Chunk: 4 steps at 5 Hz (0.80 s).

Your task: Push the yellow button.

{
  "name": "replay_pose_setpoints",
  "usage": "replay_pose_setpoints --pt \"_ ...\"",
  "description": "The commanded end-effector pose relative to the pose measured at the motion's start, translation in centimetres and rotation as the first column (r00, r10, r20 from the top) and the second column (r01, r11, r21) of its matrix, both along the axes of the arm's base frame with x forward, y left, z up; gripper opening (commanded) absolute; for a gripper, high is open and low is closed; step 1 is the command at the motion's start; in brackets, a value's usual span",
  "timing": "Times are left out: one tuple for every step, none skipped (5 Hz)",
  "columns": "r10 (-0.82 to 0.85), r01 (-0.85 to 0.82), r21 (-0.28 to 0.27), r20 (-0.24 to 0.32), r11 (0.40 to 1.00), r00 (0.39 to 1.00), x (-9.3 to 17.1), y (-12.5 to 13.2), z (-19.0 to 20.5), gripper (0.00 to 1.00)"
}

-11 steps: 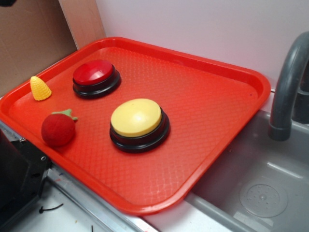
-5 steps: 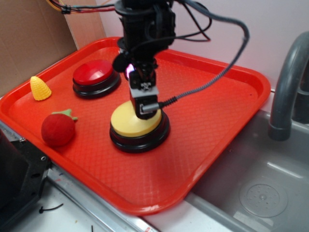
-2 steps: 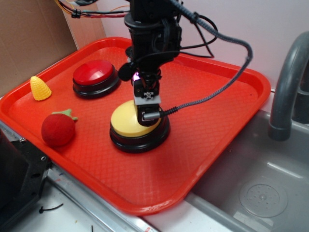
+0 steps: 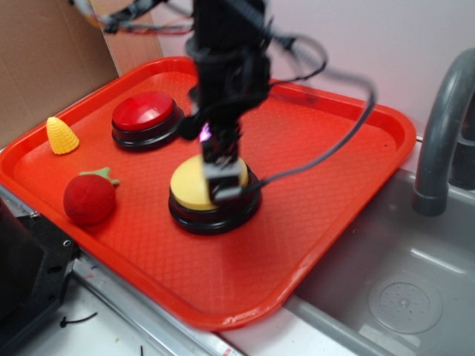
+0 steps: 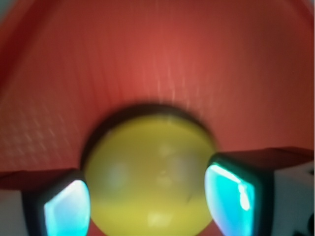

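Note:
The yellow button point(image 4: 190, 185), a pale yellow dome on a black base, sits near the middle of the red tray point(image 4: 349, 185). My gripper point(image 4: 225, 185) points straight down onto the dome's right half and is blurred by motion. In the wrist view the yellow button point(image 5: 150, 172) fills the space between my gripper's point(image 5: 147, 206) two fingertips point(image 5: 66, 209), which stand apart with nothing held. I cannot tell whether they touch the dome.
A red-topped button point(image 4: 145, 111) sits at the tray's back left. A small yellow corn cone point(image 4: 61, 136) and a red strawberry toy point(image 4: 89, 198) lie at the left. A grey sink point(image 4: 401, 289) and faucet point(image 4: 441, 133) are to the right, cardboard point(image 4: 44, 52) behind left.
The arm came into view over the tray and settled over the yellow button. Since 0.4 s ago the gripper has dropped slightly lower on the dome.

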<state>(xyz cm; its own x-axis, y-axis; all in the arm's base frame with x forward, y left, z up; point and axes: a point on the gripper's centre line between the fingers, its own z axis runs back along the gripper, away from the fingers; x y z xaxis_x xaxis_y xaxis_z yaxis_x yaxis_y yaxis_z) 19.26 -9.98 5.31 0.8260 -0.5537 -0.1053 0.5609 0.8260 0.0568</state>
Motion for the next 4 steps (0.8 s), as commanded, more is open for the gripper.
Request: replay_pose_setpoints --pt "0.016 -0.015 -0.053 0.028 0.999 0.999 -1.1 -0.2 -0.5 1.00" --pt "-0.001 0.001 -0.036 0.011 0.999 1.000 -0.3 -0.8 1.1 1.00" --pt "-0.009 0.009 -0.014 0.018 1.000 1.000 0.2 -1.3 4.1 1.00" --pt "0.004 -0.004 0.011 -0.003 1.000 1.000 0.1 -1.5 5.9 1.00"
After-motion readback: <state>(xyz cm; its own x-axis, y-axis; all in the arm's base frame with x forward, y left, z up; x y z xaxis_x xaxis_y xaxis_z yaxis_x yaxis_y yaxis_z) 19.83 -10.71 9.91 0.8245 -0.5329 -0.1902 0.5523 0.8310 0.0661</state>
